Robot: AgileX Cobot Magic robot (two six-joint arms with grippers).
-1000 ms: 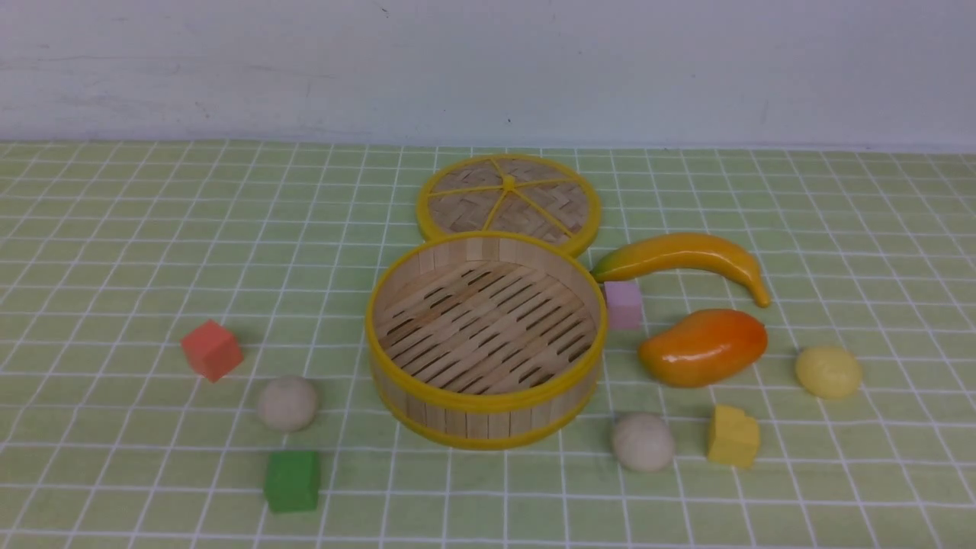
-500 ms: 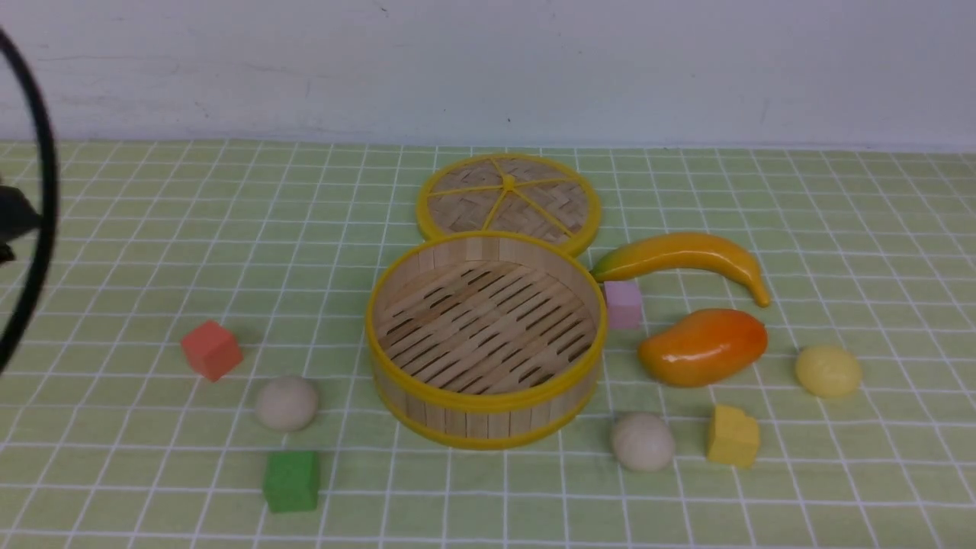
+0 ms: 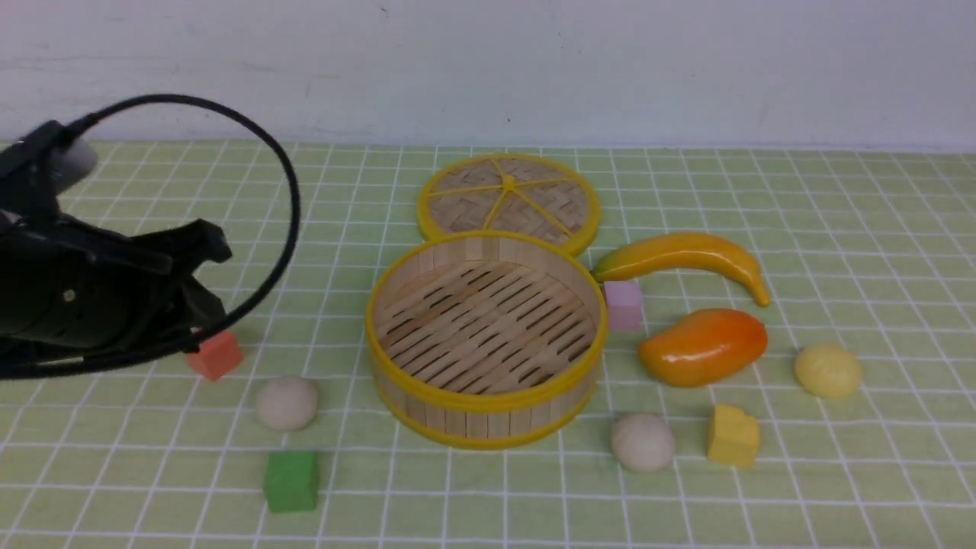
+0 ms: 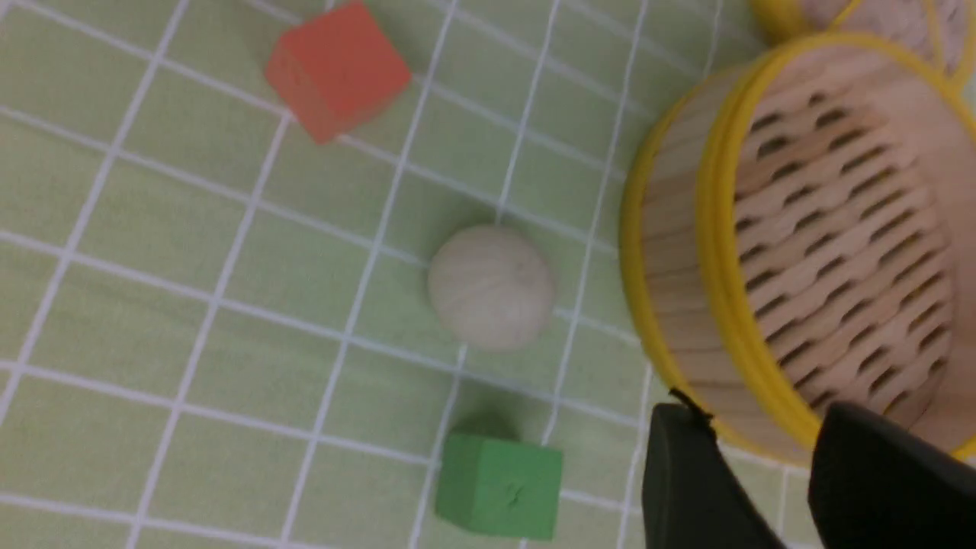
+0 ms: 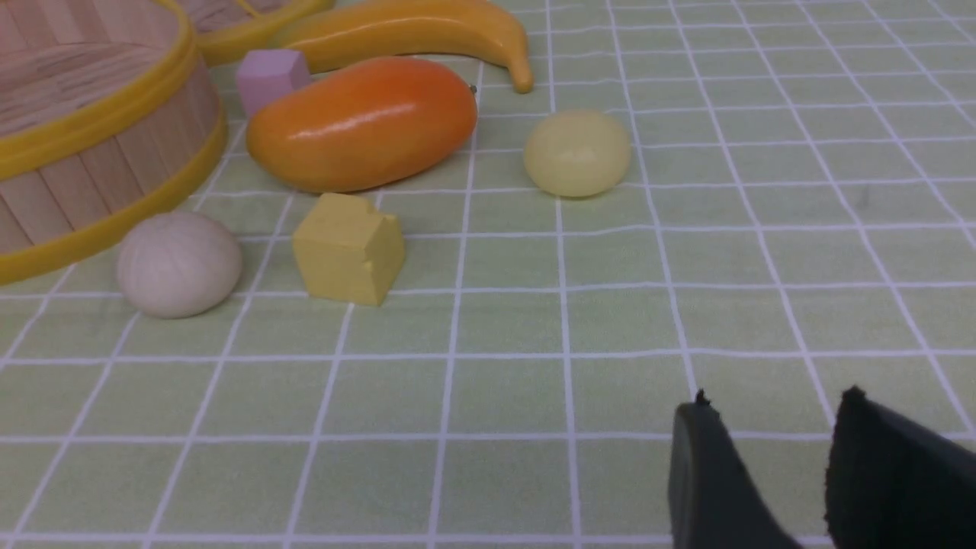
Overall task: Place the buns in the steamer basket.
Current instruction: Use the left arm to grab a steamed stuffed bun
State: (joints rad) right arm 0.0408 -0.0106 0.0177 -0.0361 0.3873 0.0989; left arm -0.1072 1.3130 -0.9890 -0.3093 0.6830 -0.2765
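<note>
Green-checked cloth (image 3: 839, 252), yellow-rimmed basket (image 3: 486, 402)

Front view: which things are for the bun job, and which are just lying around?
For the job: steamer basket, left beige bun, right beige bun, yellow bun.
Just lying about: woven lid, banana, mango, red cube, green cube, pink cube, yellow block.

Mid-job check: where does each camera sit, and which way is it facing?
Front: between the arms, facing forward over the steamer basket; left arm at its left edge.
Left wrist: on the left arm, looking down at a beige bun beside the basket; left gripper shows, open.
Right wrist: low, facing the yellow bun and mango; right gripper shows, open.
Shared: both wrist views catch the basket.
</note>
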